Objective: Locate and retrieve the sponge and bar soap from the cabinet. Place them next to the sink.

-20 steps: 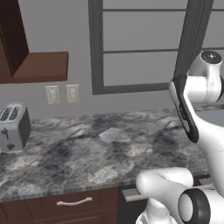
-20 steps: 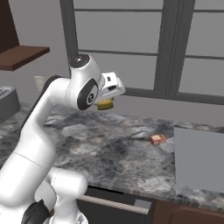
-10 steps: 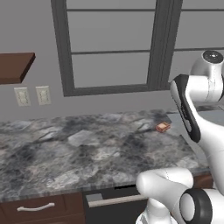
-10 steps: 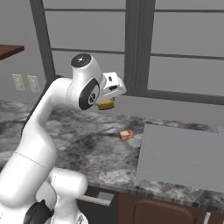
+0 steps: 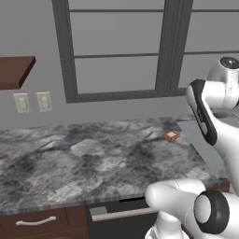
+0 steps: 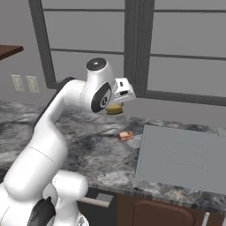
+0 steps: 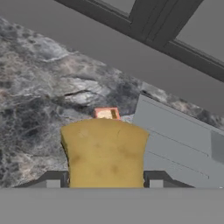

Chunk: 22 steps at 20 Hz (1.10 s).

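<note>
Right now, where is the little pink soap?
The bar soap lies on the dark stone counter, just left of the pale sink in the right base view, below the gripper-held sponge.

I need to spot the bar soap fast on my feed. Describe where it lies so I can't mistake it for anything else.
Find the pale grey sink set into the dark mottled counter under the window. Just off the sink's left edge, on the stone, lies the bar soap: a small pinkish-red bar. The other small block, the dull yellow sponge, is up in the gripper, not on the counter.
</note>
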Tool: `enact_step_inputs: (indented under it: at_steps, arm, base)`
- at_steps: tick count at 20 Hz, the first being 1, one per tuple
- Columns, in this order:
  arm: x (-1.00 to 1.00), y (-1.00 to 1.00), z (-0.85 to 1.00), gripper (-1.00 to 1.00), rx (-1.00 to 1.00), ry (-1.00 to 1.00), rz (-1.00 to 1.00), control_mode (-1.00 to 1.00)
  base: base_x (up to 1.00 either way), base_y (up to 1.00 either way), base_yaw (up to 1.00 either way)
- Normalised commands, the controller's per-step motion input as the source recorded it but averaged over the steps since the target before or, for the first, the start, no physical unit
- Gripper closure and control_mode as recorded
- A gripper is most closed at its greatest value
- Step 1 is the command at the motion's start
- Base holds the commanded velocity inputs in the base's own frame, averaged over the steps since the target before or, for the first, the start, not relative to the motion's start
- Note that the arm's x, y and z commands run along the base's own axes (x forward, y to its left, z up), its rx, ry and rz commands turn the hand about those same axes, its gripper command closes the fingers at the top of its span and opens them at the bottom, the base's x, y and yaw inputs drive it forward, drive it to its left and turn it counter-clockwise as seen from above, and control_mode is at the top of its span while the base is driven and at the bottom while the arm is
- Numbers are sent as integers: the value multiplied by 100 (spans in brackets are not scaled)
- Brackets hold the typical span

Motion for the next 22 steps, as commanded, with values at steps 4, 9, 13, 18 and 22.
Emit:
enact_step_inputs:
  at_steps: [4, 9, 13, 18, 22]
  arm:
    - [52, -33, -68, 100, 2, 19, 0, -100]
    - [71, -5, -60, 100, -1, 4, 10, -100]
    - [41, -4, -73, 100, 0, 12, 19, -100]
    - [5, 0, -89, 100, -6, 17, 18, -100]
    - [-3, -4, -82, 100, -7, 17, 11, -100]
  base:
    - [0, 0, 0]
    - [0, 0, 0]
    - [0, 0, 0]
    - [0, 0, 0]
    - [0, 0, 0]
